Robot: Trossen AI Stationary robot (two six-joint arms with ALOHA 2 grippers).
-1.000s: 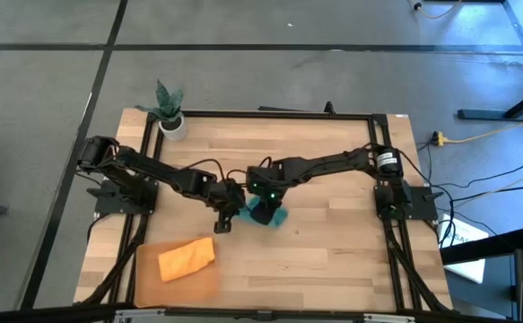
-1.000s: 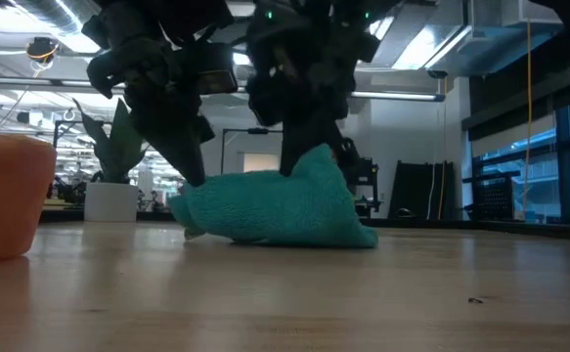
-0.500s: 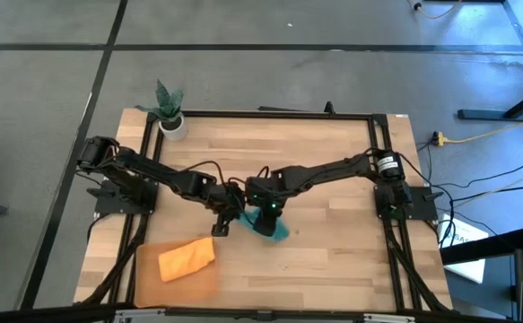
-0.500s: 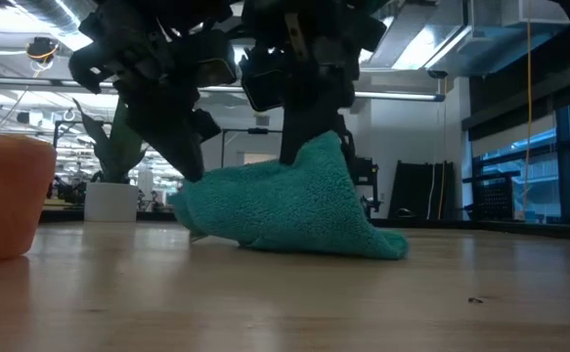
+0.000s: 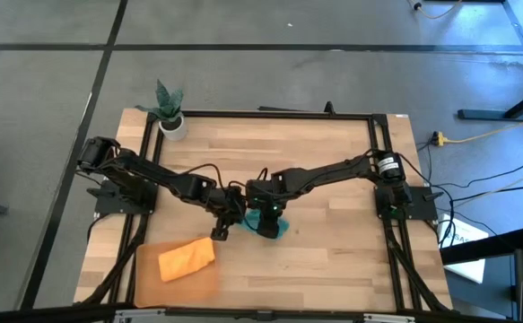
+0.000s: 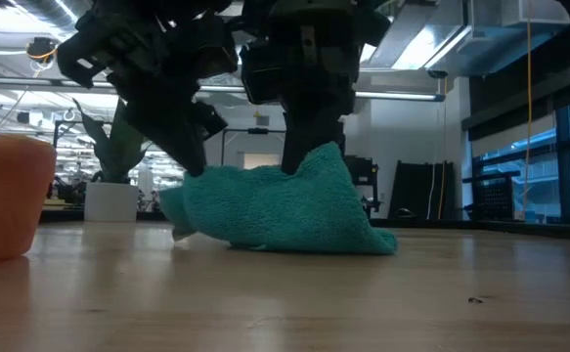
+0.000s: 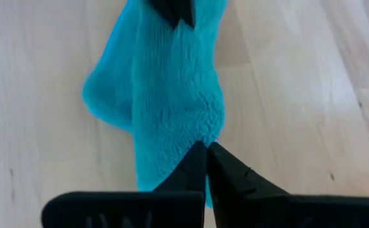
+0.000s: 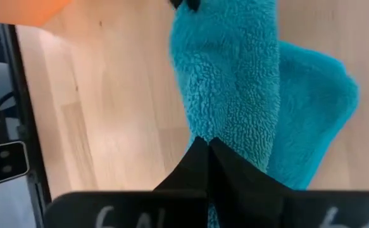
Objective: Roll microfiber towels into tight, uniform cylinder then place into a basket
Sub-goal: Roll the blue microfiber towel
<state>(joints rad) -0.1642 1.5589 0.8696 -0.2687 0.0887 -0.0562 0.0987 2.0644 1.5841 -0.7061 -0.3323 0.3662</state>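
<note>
While both arms meet at the middle of the table (image 5: 333, 260), the teal towel (image 6: 275, 210) has shifted a little: a second ago its right end lay short and low, then it spread out toward the right, and now it has drawn back only slightly, so I judge the roll is being gathered but is far from a tight cylinder. The left gripper (image 7: 204, 152), fingers pressed together, pinches the towel's left end; the right gripper (image 8: 207, 147), likewise clamped, pinches its raised upper edge just to the right. The towel lies directly under both, resting on the wood. The orange towel (image 5: 187, 257) already sits in the basket (image 5: 144, 278) at the near left, well apart
</note>
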